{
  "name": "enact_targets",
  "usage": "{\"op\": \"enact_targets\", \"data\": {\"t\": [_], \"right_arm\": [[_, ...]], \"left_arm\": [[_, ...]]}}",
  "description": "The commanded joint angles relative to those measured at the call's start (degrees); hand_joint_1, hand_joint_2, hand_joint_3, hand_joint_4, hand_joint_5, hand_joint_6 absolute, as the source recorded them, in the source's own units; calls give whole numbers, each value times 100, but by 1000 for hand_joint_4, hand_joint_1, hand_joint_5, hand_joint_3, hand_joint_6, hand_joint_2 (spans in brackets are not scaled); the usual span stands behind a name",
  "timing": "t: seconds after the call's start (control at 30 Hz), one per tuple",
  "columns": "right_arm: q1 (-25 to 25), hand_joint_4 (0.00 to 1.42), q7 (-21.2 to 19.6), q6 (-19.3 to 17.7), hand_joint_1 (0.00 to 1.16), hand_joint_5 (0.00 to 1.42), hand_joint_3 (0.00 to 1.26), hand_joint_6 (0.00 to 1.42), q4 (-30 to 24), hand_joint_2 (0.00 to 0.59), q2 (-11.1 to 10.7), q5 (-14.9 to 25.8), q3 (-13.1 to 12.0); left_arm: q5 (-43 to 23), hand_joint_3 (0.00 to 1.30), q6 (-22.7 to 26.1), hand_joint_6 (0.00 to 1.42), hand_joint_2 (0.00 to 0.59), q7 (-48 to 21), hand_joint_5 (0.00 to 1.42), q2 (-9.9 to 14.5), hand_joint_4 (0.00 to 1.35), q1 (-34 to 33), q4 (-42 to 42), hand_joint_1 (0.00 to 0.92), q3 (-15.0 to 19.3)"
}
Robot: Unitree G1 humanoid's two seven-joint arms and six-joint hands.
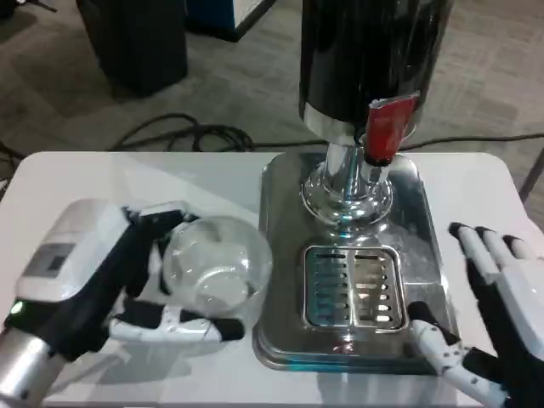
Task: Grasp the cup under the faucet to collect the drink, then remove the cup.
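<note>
The table point(127, 183) is white and spreads under both hands; beyond its far edge lie dark cables point(191, 134) on grey carpet. The dispenser point(370, 59), a black drum on a chrome stem, rises well beyond the fingertips of both hands, with a red tap point(389, 127) at its front. Its steel tray point(276, 255) sits between the two hands, and a slotted grate point(353, 287) lies in the tray's near half, below the tap and nearer the right fingers than the left.

The left hand point(102, 280) is raised above the table left of the tray; its fingers point(157, 219) curl round the far side of the cup point(217, 263) while another finger reaches along the cup's near side, so the clear cup sits gripped between them, tipped on its side with its mouth turned toward the camera. The cup's right edge appears just beside the tray's left rim; whether they touch cannot be told. The cup is off the grate and away from the tap, left of both.

The right hand point(497, 314) is raised at the tray's right side, holding nothing; its long fingers point(480, 251) stretch forward close together beside the tray's right rim, and one finger point(438, 340) reaches apart toward the tray's near right corner, well above it.
</note>
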Motion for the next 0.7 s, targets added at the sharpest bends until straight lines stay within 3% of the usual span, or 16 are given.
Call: {"op": "enact_targets", "data": {"t": [0.03, 0.5, 0.7], "right_arm": [[260, 0, -33, 50, 102, 0, 25, 95, -227, 402, 206, 65, -187], [661, 0, -225, -54, 64, 0, 15, 97, -557, 368, 199, 447, -689], [782, 0, -439, -202, 58, 0, 15, 105, -557, 362, 193, 761, -1067]], "left_arm": [[71, 958, 123, 1424, 0, -7, 1272, -156, 1046, -487, 110, 676, -266], [687, 958, 505, 1424, 0, 89, 1272, -756, 1046, -1742, 847, 692, -1237], [873, 958, 602, 1424, 0, 126, 1272, -888, 1046, -1908, 1098, 681, -1475]]}}
